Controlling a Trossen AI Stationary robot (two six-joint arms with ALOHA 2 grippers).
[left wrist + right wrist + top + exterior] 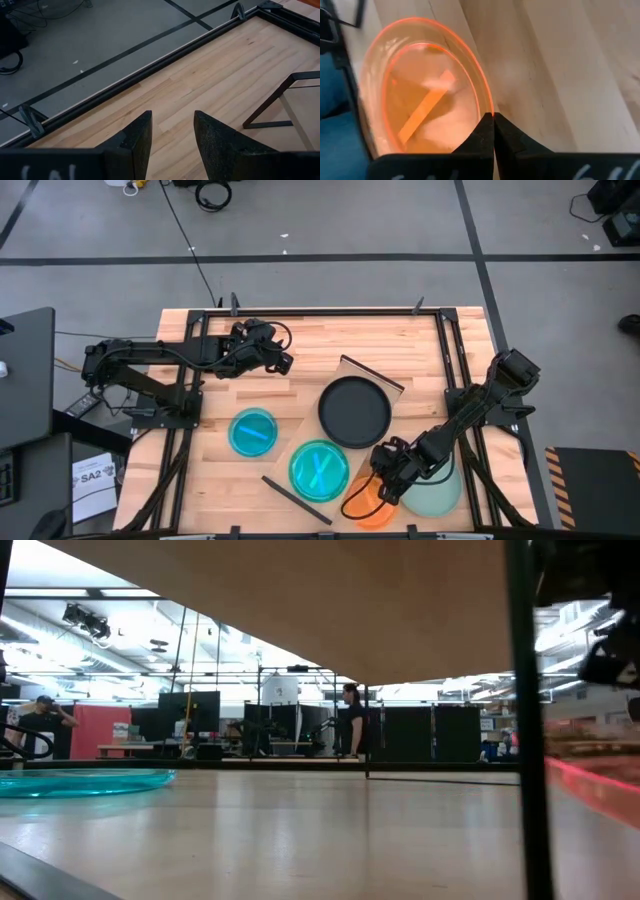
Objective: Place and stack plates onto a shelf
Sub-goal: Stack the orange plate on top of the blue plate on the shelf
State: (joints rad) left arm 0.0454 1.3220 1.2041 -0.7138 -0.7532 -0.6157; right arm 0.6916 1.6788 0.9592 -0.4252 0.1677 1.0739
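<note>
The orange plate lies near the table's near edge, translucent in the right wrist view. My right gripper is shut on its rim. The pale mint-green plate sits just right of it, partly under the right arm. A black plate and a teal-green plate lie on the light wood shelf, which stands slantwise across the table's middle. A blue plate rests flat on the table left of the shelf. My left gripper hovers open over the far left of the table. My right gripper pinches the orange plate's rim between its two shut fingers, on the plate's far-right side. The fingers come slanting down from the table's right. Whether the plate is lifted off the table I cannot tell.
A dark frame runs along the table's far edge and sides. The shelf's dark end strip lies beside the teal-green plate. In the low view a dark post stands close by, and people are in the room behind.
</note>
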